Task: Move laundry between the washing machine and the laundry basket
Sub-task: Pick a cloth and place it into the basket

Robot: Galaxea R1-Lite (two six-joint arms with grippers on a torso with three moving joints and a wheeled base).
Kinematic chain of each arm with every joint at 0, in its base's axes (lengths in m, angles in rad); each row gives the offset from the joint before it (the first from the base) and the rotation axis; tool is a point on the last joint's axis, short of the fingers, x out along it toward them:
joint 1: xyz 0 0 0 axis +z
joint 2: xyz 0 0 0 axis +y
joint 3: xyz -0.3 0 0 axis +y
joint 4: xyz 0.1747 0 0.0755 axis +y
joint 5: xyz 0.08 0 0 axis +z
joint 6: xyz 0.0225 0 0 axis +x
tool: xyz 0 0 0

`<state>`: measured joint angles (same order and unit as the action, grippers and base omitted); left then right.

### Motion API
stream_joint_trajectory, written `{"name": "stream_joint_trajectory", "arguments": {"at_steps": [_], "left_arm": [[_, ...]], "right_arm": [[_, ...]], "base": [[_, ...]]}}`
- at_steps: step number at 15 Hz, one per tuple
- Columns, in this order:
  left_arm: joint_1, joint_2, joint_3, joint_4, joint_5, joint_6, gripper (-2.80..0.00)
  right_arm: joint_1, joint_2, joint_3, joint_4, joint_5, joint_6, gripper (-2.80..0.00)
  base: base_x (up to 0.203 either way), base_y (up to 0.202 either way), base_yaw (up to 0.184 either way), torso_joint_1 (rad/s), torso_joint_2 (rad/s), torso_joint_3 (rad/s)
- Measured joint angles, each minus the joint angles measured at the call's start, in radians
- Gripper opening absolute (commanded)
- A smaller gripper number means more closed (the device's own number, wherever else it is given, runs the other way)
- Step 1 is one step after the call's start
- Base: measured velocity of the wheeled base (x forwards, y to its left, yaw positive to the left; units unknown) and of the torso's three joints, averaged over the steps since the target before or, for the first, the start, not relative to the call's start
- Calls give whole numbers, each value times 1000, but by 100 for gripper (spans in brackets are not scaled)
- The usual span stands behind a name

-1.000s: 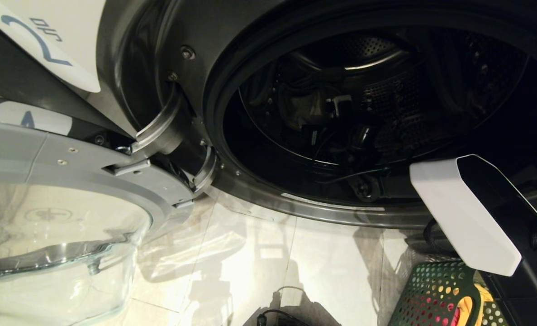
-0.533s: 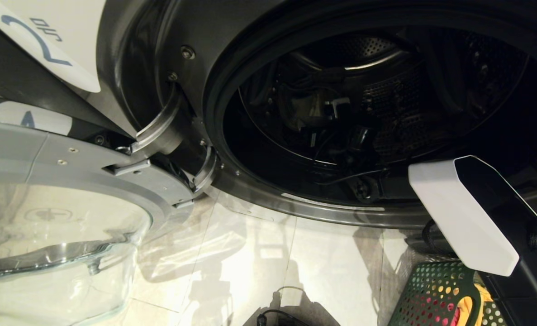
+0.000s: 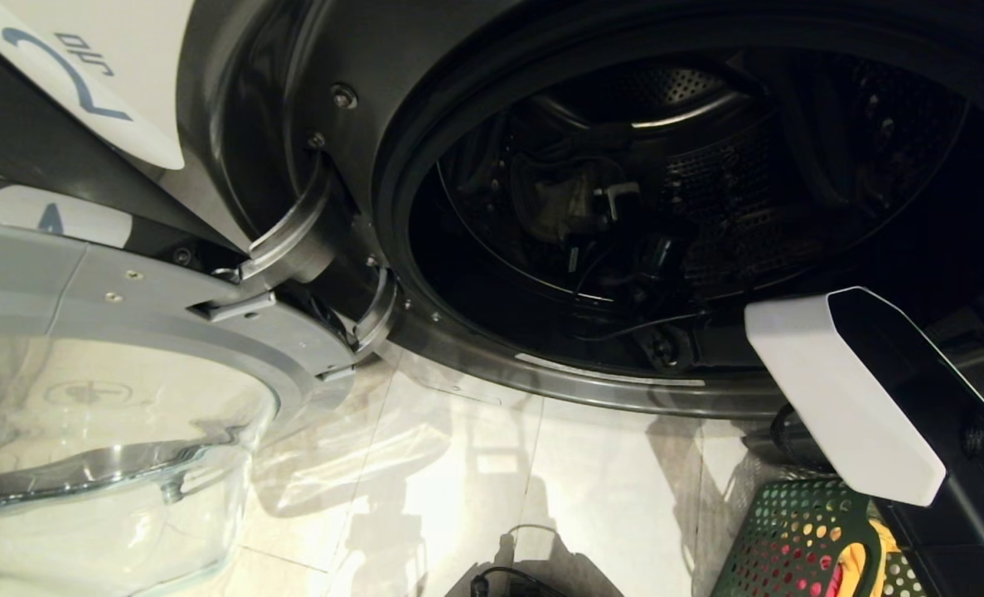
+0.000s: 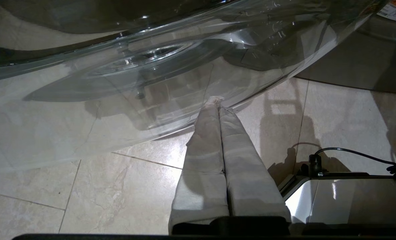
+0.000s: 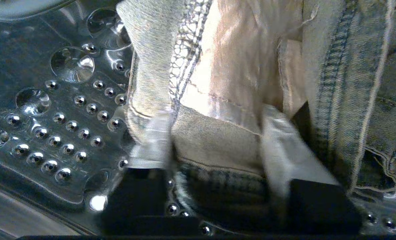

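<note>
faded grey-green denim jeans (image 5: 218, 146) lie crumpled on the perforated steel drum inside the dark grey front-loading washing machine (image 3: 359, 108), its glass door swung open; the green perforated plastic laundry basket (image 3: 790, 539) holds red and yellow garments.

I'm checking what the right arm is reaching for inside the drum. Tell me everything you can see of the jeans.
The jeans are faded grey-green denim, crumpled in a heap on the washing machine's perforated steel drum. Stitched seams, a frayed overlocked edge and pale inner lining show. The right gripper straddles a fold of the cloth, one finger on either side. How much of the garment lies beyond is hidden.
</note>
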<state>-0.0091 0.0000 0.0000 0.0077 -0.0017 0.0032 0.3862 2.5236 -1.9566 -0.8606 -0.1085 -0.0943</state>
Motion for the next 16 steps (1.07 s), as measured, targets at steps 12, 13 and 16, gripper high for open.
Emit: {"name": "stream_joint_trajectory", "arguments": {"at_steps": [12, 13, 16], "left_arm": [[0, 0, 0, 0, 0, 0, -280], [0, 0, 0, 0, 0, 0, -280], [0, 0, 0, 0, 0, 0, -280]], "right_arm": [[29, -85, 1, -6, -55, 7, -280], [41, -100, 2, -7, -68, 8, -280], [66, -137, 16, -10, -91, 8, -280]], "base": [[0, 0, 0, 0, 0, 0], [0, 0, 0, 0, 0, 0], [0, 0, 0, 0, 0, 0]]}}
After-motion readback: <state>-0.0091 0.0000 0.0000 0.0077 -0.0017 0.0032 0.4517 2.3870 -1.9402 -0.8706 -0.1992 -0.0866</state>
